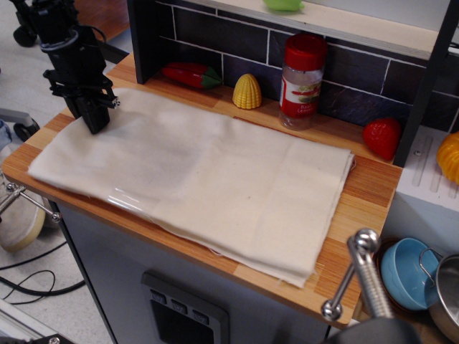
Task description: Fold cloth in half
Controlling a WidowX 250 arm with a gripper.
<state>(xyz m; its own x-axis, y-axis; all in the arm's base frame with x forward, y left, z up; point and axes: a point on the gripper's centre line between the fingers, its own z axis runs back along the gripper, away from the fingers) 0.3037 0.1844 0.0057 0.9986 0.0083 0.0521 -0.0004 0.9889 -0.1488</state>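
Note:
The cream cloth (215,172) lies flat across most of the wooden countertop (369,190), with its long side running left to right. A faint crease runs down its middle and its right edge is slightly frayed. My black gripper (93,123) points down at the cloth's far left corner. Its fingers are pressed together there and look pinched on the fabric's edge.
Behind the cloth, along the tiled back wall, stand a red pepper (188,74), a yellow corn (247,92), a red-capped spice jar (302,80) and a strawberry (381,137). A metal mount with ball-ended rods, a blue cup (405,272) and a pot (448,294) are at the lower right.

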